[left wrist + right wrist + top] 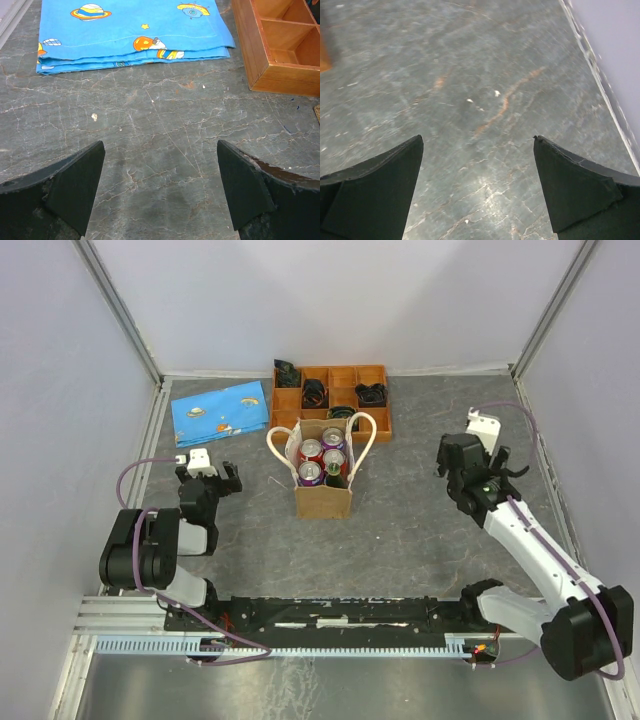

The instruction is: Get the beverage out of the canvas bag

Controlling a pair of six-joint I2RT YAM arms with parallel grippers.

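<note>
Standing upright mid-counter point(420, 540), a tan canvas bag point(323, 498) holds several drink cans point(312, 450), packed close, their tops showing between its cream handles. Left of the bag, the left claw point(160, 150) hovers low with jaws spread, grasping nothing. A folded blue cloth point(220, 410) lies left of the bag and farther back. Just behind the bag sits an orange tray point(383, 400). Well right of the bag, the right claw point(477, 142) hangs spread wide and empty. Likely risks: the bag looks light, so a tightly wedged can could drag or tip it when lifted, and a loop handle might snag a claw.
</note>
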